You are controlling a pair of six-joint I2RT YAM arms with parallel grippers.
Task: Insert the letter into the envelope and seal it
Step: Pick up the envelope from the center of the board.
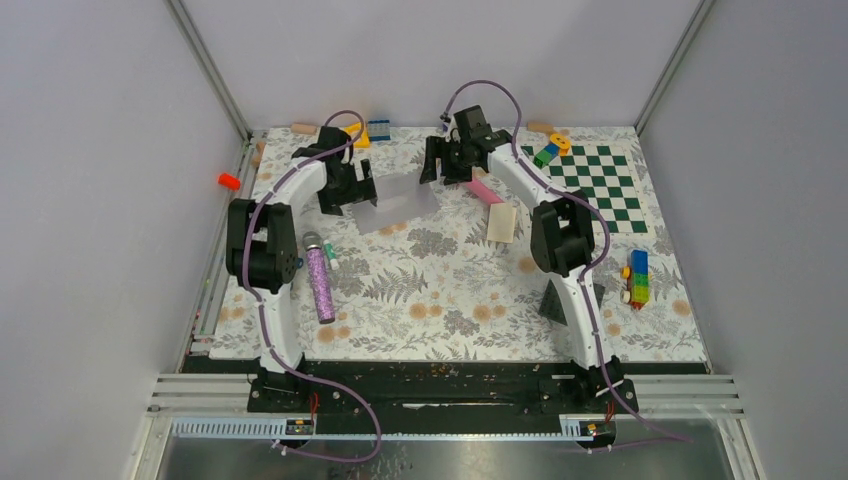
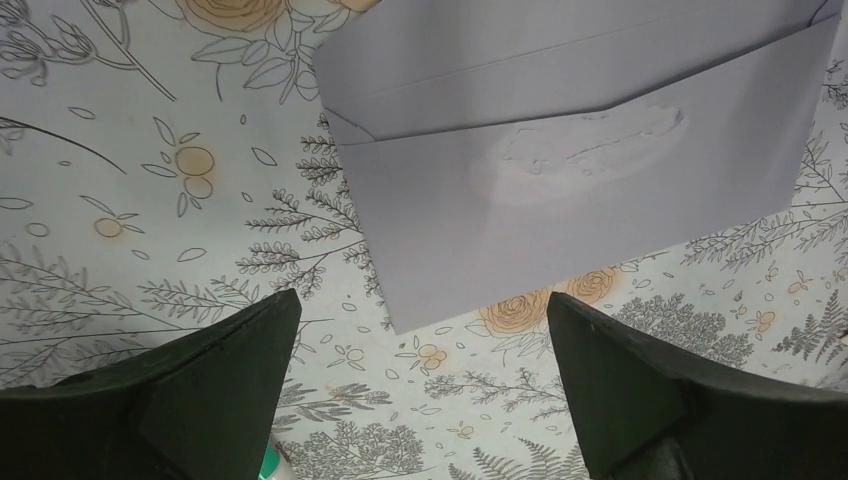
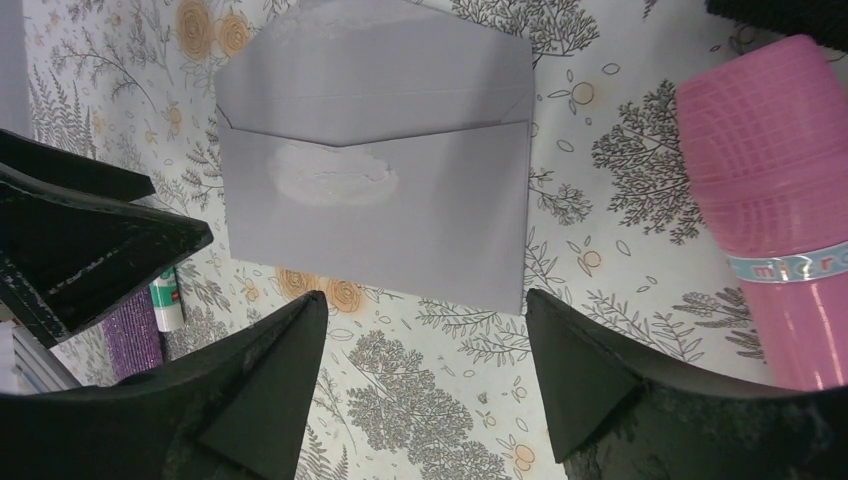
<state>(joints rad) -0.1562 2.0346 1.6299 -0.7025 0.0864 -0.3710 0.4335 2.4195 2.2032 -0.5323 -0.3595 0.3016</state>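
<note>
The light grey envelope (image 1: pixel 398 200) lies flat on the floral cloth between my two grippers, its triangular flap open. A rough white patch marks its body (image 3: pixel 335 175). My left gripper (image 1: pixel 352 197) hovers at its left end and is open; in the left wrist view the envelope (image 2: pixel 570 170) sits just past the empty gap between the fingers of the left gripper (image 2: pixel 422 305). My right gripper (image 1: pixel 447 170) stands at its right end, open and empty, with the envelope's edge just beyond the right gripper's (image 3: pixel 425 305) tips. The tan letter (image 1: pixel 502 222) lies apart to the right.
A pink cylinder (image 3: pixel 775 200) lies close to my right gripper. A purple glitter tube (image 1: pixel 320 285) and a green-white stick (image 3: pixel 165 300) lie to the left. The checkerboard (image 1: pixel 595 185), coloured blocks (image 1: pixel 637 277) and a dark rectangle (image 1: pixel 553 300) are at the right.
</note>
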